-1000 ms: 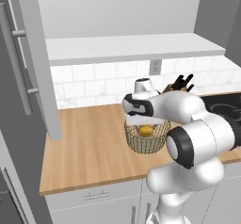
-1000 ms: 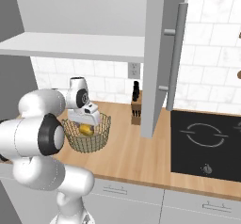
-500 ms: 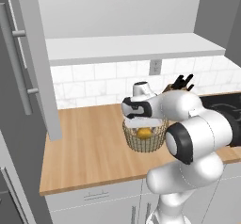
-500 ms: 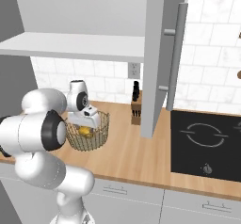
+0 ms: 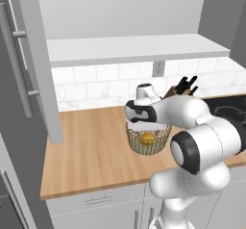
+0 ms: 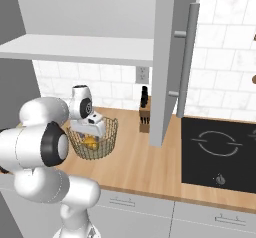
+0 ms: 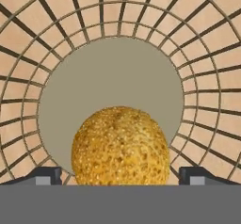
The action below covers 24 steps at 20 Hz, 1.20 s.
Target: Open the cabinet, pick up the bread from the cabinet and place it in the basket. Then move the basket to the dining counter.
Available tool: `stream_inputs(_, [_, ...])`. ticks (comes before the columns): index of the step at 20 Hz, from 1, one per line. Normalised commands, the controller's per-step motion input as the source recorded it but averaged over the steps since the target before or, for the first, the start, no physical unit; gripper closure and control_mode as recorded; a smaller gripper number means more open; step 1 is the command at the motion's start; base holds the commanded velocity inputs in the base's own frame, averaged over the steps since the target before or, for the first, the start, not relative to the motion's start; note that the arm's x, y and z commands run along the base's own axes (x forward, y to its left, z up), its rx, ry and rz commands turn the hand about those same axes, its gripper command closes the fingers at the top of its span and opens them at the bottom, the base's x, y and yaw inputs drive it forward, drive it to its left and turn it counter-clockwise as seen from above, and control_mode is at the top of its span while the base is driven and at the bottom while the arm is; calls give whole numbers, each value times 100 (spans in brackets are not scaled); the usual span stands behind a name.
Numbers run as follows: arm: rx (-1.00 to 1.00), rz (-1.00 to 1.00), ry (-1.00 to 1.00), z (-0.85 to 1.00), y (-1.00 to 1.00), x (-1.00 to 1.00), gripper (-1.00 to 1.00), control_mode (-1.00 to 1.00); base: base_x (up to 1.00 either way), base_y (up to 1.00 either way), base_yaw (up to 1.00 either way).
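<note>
The cabinet point(image 5: 33, 64) hung open w/ flat grey doors, long bar handles and a pale shelf over the wood-grain counter point(image 5: 91, 151). On it sat the basket point(image 5: 148, 140), round tan wire mesh w/ solid flat base, mouth up. Inside lay the bread point(image 7: 120, 145), a rough golden roll w/ no clear long axis, between my fingertips point(image 7: 44, 175); my gripper point(image 7: 120, 177) was spread wide, gripping nothing.
</note>
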Motion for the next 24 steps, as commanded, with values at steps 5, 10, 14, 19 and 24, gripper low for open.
stream_inputs(5, [1,0,0,27,0,-1,-100,-100,0,0,0])
stream_inputs(10, [6,0,0,47,-1,-10,-100,-100,0,0,0])
stream_inputs(14, [9,-1,-1,42,-12,-56,-100,-100,0,0,0])
stream_inputs(19, [2,-5,-5,39,-15,-69,-100,-100,0,0,0])
stream_inputs(24, [0,-9,-6,25,-29,-36,-100,-100,0,0,0])
